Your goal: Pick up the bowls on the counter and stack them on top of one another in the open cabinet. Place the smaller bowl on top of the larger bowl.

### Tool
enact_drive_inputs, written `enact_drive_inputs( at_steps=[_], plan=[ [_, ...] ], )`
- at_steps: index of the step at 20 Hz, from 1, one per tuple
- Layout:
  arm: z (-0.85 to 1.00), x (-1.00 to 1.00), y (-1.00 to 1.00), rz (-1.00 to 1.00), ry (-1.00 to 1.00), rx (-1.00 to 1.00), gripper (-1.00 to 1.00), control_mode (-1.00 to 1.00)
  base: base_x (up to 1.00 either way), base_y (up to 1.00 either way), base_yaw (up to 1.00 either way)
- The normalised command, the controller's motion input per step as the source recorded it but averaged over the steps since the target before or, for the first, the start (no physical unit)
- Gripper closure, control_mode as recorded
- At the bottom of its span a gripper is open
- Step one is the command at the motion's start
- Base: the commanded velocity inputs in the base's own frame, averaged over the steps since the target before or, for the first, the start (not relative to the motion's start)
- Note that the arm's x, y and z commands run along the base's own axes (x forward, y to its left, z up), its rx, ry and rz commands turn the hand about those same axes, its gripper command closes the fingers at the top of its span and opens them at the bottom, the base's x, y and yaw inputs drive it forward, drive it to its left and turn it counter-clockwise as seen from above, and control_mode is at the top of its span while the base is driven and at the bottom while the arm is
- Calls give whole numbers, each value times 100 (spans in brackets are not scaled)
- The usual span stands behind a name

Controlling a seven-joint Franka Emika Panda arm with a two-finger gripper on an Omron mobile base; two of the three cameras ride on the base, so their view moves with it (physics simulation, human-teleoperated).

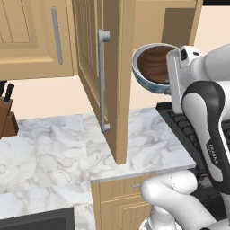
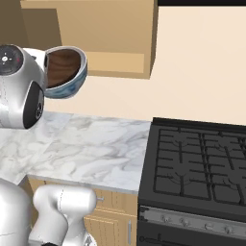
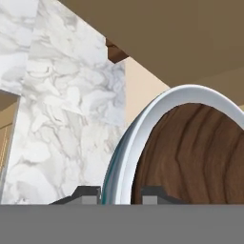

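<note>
Above the marble counter (image 1: 148,139), fingers (image 3: 121,193) pinch the larger bowl's (image 1: 143,77) rim, tilted.

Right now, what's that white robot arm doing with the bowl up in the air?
The robot's claw is pinching the rim of a white-and-blue bowl and holding it tipped on its side, high above the marble counter. The bowl is dark brown inside. The bowl hangs just below the open wooden cabinet, beside its open door, and is not set on the shelf yet.
</note>
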Motion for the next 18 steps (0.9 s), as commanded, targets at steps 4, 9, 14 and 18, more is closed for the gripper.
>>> enact_drive_inputs(
  at_steps=[4,9,14,18],
  plan=[
    [25,0,0,0,0,4,100,-100,0,0,0],
    [14,3,0,0,0,4,100,-100,0,0,0],
    [1,14,1,0,0,4,100,-100,0,0,0],
    [0,20,1,0,0,5,100,-100,0,0,0]
  ],
)
